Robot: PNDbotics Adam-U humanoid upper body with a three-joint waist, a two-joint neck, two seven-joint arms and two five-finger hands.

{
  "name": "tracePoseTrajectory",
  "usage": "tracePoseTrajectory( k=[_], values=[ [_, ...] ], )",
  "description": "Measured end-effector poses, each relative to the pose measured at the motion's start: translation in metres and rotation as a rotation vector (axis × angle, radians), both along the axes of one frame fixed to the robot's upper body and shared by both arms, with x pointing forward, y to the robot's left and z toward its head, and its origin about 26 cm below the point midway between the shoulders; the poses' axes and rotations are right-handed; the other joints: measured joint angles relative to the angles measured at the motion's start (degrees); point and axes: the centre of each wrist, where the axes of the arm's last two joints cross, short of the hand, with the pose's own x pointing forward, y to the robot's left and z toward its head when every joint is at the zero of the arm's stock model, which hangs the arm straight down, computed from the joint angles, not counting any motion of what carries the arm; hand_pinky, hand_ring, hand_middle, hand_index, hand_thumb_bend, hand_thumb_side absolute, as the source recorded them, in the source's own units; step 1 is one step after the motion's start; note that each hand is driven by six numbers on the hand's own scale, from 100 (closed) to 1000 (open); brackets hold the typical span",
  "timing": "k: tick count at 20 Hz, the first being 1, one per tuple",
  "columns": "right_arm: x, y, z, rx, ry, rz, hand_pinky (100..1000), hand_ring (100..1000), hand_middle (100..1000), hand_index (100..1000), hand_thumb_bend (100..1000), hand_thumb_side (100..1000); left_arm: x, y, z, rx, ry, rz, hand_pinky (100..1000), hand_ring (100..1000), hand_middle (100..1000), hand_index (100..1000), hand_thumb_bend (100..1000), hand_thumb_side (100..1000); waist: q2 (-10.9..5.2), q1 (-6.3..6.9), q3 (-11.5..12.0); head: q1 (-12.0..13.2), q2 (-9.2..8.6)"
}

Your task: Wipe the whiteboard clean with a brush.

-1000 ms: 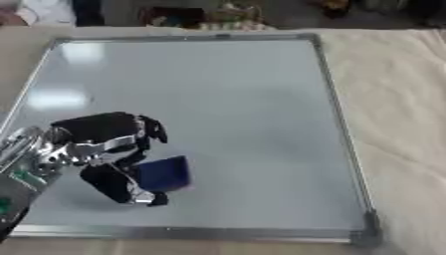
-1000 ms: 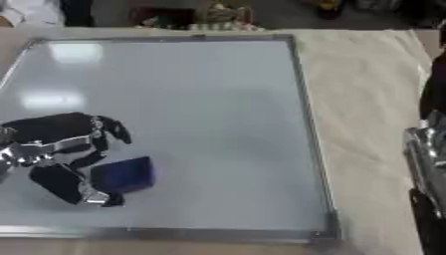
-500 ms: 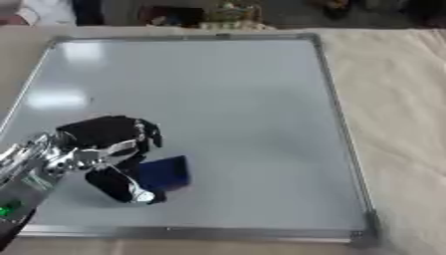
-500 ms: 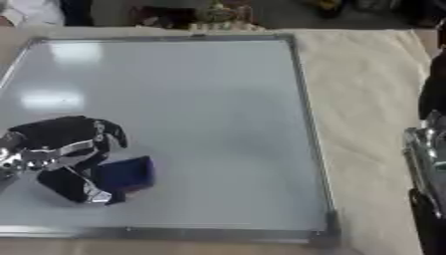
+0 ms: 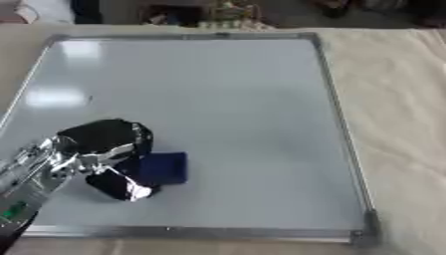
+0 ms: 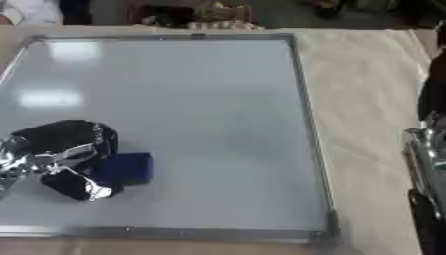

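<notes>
The left hand sits at the lower left of the frame, its fingers and thumb curled round a dark blue eraser block that rests flat on the whiteboard. The hand covers the block's left side, so only its right part shows. The left arm is cut off by the lower left edge.

At the right edge of the right eye view a black and silver piece of the right arm is visible; no hand can be made out there, so its fingers cannot be told.

The whiteboard lies on a bench covered with a cream cloth, filling most of the picture; its silver frame runs round it, and pale glare patches sit at its upper left. Along the top edge beyond the board are dark, blurred objects too indistinct to name, and a bit of white in the upper left corner.
</notes>
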Motion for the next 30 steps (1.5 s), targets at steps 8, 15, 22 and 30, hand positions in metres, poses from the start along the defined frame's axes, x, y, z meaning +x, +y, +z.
tracePoseTrajectory(
  k=[8,15,22,30],
  values=[
    [0.000,0.001,-0.001,0.002,0.007,0.006,885,872,694,880,100,1000,-0.007,-0.006,0.005,-0.016,-0.069,-0.073,702,825,755,104,517,511,0.04,-0.18,0.0,0.0,-0.02],
    [0.000,0.001,-0.001,-0.002,0.010,0.011,885,871,691,880,100,1000,-0.007,-0.008,0.004,-0.011,-0.099,-0.089,692,814,751,102,479,492,0.04,-0.30,0.0,0.0,-0.41],
    [0.000,0.001,-0.001,0.001,0.010,0.016,887,870,691,881,100,1000,-0.002,-0.005,-0.004,-0.010,-0.083,-0.062,669,792,737,100,425,450,0.04,-0.34,-0.1,0.0,-0.42],
    [0.000,0.001,-0.002,0.002,0.013,0.015,889,871,692,881,100,1000,0.000,-0.006,-0.007,-0.024,-0.058,-0.055,638,758,690,100,390,428,0.04,-0.35,-0.1,0.0,-0.44]
  ],
)
